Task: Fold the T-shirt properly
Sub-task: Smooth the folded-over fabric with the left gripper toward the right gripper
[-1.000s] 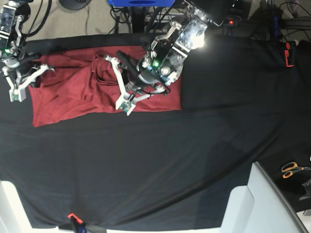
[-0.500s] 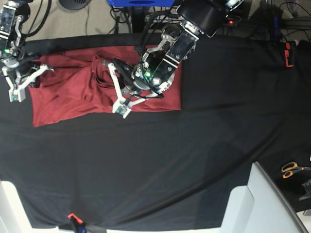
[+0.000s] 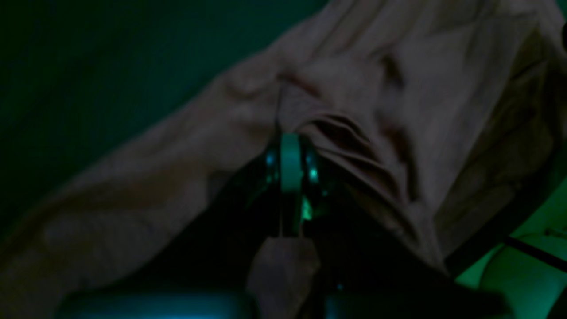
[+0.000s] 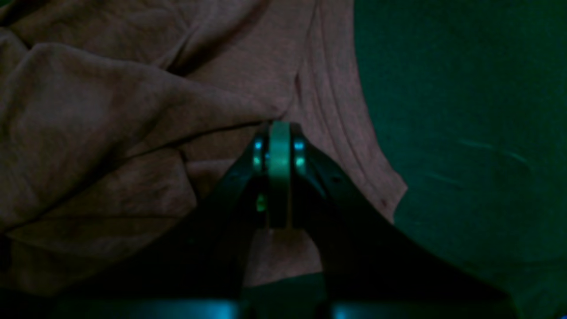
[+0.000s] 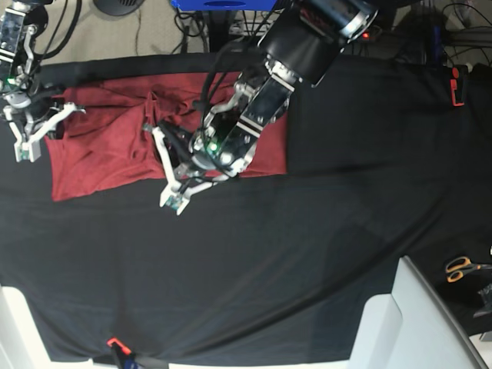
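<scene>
T-shirt (image 5: 100,154) lies spread at the far left end of the surface (image 5: 307,246), which is draped in black cloth, its brick-red fabric rumpled into folds near the middle and flatter toward the lower left corner. Over on the base view's right side of the shirt, the left gripper (image 5: 171,165) reaches down across the garment, its white fingers (image 5: 164,146) pressed together; the left wrist camera shows them clamped on a bunched ridge of the T-shirt's fabric (image 3: 354,88), with pleats fanning out from the pinch and a small flap of cloth poking out below the closed tips. At the shirt's far left edge, the right gripper (image 5: 31,131) sits low over the cloth, and the right wrist view shows its fingers (image 4: 280,146) closed tight too, nipping a fold of the T-shirt (image 4: 110,110) right beside a ribbed hem edge, with bare dark surface off to the side. Both wrist pictures are dim and green-tinted, so finer details of the fabric are hard to read. Well apart from all this, orange-handled scissors (image 5: 461,268) rest at the right edge of the surface, beside a pale grey panel (image 5: 415,323) in the near right corner.
</scene>
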Tool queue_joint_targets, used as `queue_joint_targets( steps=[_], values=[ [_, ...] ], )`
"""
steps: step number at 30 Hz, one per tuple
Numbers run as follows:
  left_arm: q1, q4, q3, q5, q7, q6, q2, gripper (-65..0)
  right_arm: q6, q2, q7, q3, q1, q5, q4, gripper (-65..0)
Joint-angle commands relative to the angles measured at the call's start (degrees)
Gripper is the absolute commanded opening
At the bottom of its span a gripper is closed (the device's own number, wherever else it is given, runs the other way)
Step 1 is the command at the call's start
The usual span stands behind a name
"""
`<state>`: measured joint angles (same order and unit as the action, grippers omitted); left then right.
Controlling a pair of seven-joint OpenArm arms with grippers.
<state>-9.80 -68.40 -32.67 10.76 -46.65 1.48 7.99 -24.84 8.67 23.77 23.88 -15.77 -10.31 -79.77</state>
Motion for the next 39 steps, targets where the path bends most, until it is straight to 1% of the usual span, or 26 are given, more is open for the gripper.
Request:
queue_joint_targets(
  steps=[1, 5, 6, 11, 13, 15, 18, 20, 22, 26, 29, 35, 39],
  values=[
    [-1.41, -0.04, 0.09, 0.27, 1.51, -0.11, 0.67, -65.0, 0.01, 0.78, -1.04, 0.25, 0.34, -0.64, -0.72, -63.5],
    [-3.60, 3.39, 0.09, 0.44, 6.08, -0.11, 0.93, -65.0, 0.01, 0.87, -1.04, 0.25, 0.43, -0.64, -0.72, -63.5],
    [-4.31, 4.18, -0.17, 1.41, 6.70, -0.11, 1.01, -65.0, 0.01, 0.87, -1.04, 0.25, 0.69, -0.64, -0.72, -63.5],
    [-7.91, 6.56, -0.43, 14.86, 10.04, -0.11, 0.67, -65.0, 0.01, 1.05, -1.04, 0.17, 1.40, -0.55, 1.57, -63.5],
    [-7.91, 4.80, -0.43, 17.50, 9.77, -0.11, 0.58, -65.0, 0.01, 1.14, -1.04, 0.17, 1.66, -0.55, 2.80, -63.5],
    [-6.77, 1.54, -0.61, 17.59, 9.42, -0.11, 0.41, -65.0, 0.01, 1.14, -1.13, 0.17, 1.66, -0.55, 3.06, -63.5],
    [-2.81, -2.76, -0.61, 17.50, 6.35, -0.11, -1.00, -65.0, 0.01, 1.14, -1.13, 0.25, 1.66, -0.55, 2.89, -63.5],
    [-0.26, -4.43, -0.61, 17.41, 5.38, -0.11, -1.70, -65.0, 0.01, 1.14, -1.13, 0.25, 1.66, -0.55, 2.80, -63.5],
    [2.46, -5.58, -0.52, 15.30, 5.47, -0.11, -2.93, -65.0, 0.01, 1.14, -1.13, 0.34, 1.66, -0.55, 2.80, -63.5],
    [5.80, -5.93, -0.52, 9.15, 5.47, -0.11, -2.85, -65.0, 0.01, 1.14, -1.13, 0.34, 1.66, -0.55, 2.80, -63.5],
    [6.86, -5.93, -0.52, 7.04, 5.47, -0.11, -2.85, -65.0, 0.01, 1.14, -1.13, 0.25, 1.75, -0.55, 2.80, -63.5],
    [7.65, -6.10, -0.61, 7.13, 5.47, -0.11, -2.85, -65.0, 0.01, 1.14, -1.13, 0.43, 2.19, -0.55, 3.06, -63.5],
    [7.65, -6.10, -3.86, 7.13, 5.29, -0.11, -3.02, -65.0, 0.01, 1.14, -1.13, 0.43, 2.45, -0.55, 3.15, -63.5]
  ],
)
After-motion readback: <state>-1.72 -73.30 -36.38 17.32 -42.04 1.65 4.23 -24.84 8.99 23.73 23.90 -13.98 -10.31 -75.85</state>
